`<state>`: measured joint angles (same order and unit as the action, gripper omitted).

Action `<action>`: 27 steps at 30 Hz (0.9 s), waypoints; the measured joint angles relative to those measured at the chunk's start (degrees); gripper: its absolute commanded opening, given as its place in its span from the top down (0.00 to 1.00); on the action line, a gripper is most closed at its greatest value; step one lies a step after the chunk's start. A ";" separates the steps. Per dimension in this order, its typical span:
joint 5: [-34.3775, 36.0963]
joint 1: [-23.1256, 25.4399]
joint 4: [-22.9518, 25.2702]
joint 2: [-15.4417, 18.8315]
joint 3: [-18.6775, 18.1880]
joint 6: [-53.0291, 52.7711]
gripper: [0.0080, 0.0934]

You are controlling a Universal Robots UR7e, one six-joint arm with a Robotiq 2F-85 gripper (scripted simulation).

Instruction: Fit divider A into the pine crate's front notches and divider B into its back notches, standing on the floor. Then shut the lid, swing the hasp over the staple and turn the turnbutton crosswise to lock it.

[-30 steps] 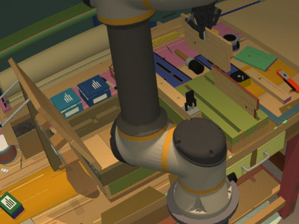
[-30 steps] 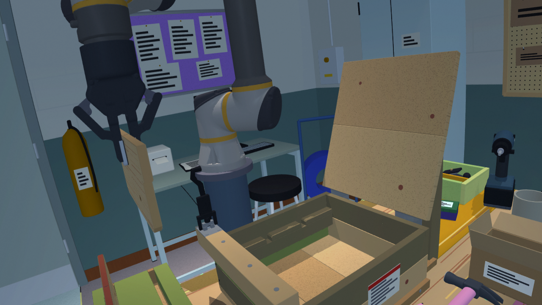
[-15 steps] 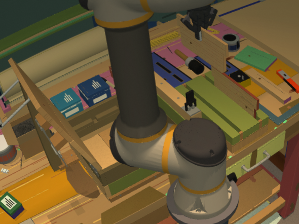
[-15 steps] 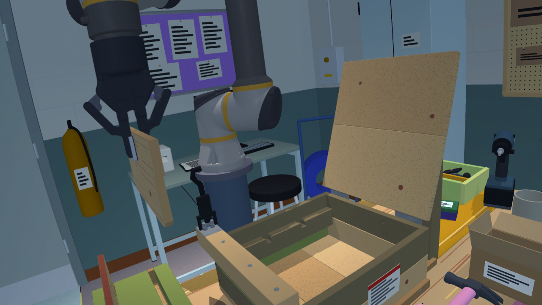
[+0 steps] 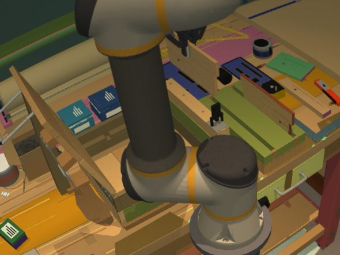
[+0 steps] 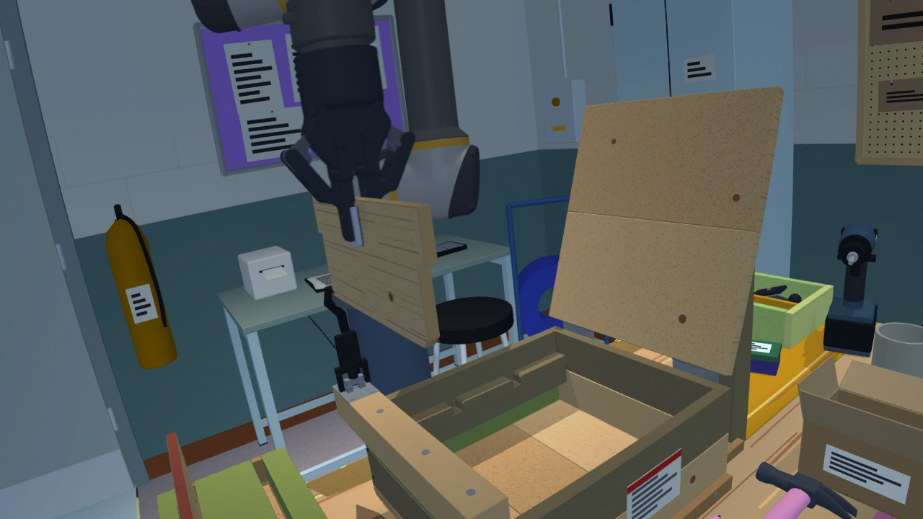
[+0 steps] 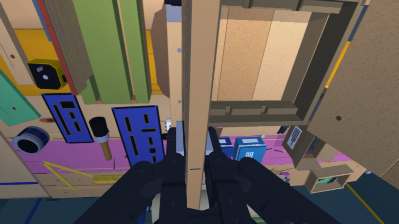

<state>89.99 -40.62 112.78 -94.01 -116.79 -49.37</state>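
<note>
My gripper (image 6: pixel 354 223) (image 5: pixel 185 52) (image 7: pixel 195 145) is closed on the top edge of a wooden divider (image 6: pixel 381 268) (image 5: pixel 194 67) (image 7: pixel 196 83), which hangs from my fingers in the air above the front rail of the pine crate (image 6: pixel 548 426) (image 7: pixel 259 64). The crate stands open and its floor is bare. Its lid (image 6: pixel 665 226) (image 5: pixel 57 129) leans back. The hasp (image 6: pixel 348 352) (image 5: pixel 216 115) stands upright on the front rail. The second divider (image 5: pixel 266 105) (image 7: pixel 67 47), with a red edge, stands in a green rack (image 5: pixel 253 124) beside the crate.
A green tray (image 6: pixel 791 306) and a cardboard box (image 6: pixel 858 426) sit beyond the crate's far side. Blue cards (image 7: pixel 136 133), a brush (image 7: pixel 100 136), a tape roll (image 5: pixel 262 47), a tape measure (image 5: pixel 273 88) and a green board (image 5: pixel 289 65) lie on the bench near the rack.
</note>
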 measured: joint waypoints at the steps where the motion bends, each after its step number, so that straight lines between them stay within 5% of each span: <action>1: 0.00 1.17 -0.02 -0.28 -0.26 -1.17 1.00; 14: 0.00 14.10 -0.13 -1.30 -1.17 -14.07 1.00; 27: 0.02 16.49 -0.09 -1.12 -1.03 -16.53 1.00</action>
<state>90.01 -24.13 112.69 -95.12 -117.81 -65.90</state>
